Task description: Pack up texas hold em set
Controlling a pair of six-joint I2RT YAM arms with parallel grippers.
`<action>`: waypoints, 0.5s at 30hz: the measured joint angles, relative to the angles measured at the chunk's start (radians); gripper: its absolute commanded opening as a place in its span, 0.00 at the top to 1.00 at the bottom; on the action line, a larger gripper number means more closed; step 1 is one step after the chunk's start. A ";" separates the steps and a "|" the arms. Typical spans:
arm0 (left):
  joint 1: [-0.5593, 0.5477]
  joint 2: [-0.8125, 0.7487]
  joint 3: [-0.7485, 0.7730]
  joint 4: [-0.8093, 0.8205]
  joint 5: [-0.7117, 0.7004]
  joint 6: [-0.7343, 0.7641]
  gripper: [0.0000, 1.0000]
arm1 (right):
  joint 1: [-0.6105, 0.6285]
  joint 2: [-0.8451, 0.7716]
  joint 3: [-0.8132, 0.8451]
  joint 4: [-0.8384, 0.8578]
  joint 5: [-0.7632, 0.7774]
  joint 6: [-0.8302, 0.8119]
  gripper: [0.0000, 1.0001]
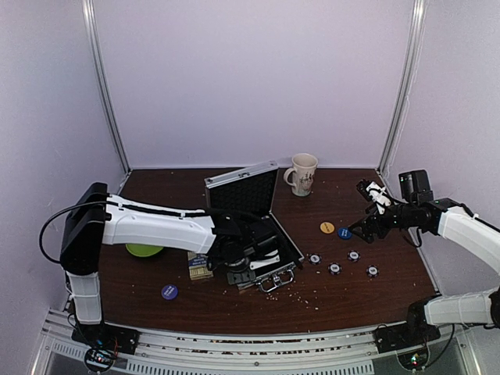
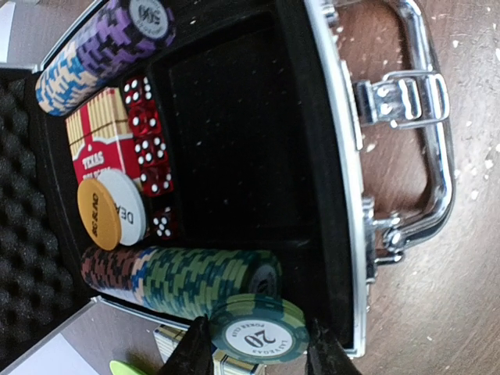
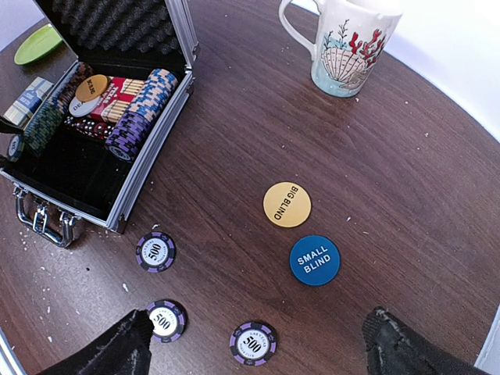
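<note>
The silver briefcase (image 1: 269,234) lies open mid-table with its lid (image 1: 242,191) up. Inside are rows of chips (image 2: 195,277), red dice (image 2: 148,148), a card deck (image 2: 101,137) and two round buttons (image 2: 109,207). My left gripper (image 2: 262,355) is shut on a small stack of green "20" chips (image 2: 262,332), held at the end of the green row inside the case. My right gripper (image 3: 258,361) hangs open above loose purple "500" chips (image 3: 155,251), with a yellow Big Blind button (image 3: 287,205) and a blue Small Blind button (image 3: 315,260) just beyond.
A beige mug (image 1: 302,173) stands behind the case. A green plate (image 1: 144,250) lies under my left arm. A card box (image 1: 201,268) sits left of the case, and a purple round button (image 1: 169,291) lies near the front edge. Crumbs dot the wood.
</note>
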 measured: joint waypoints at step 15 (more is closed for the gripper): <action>-0.016 0.046 0.035 0.000 -0.047 0.003 0.62 | 0.000 0.002 0.000 0.000 -0.001 0.000 0.05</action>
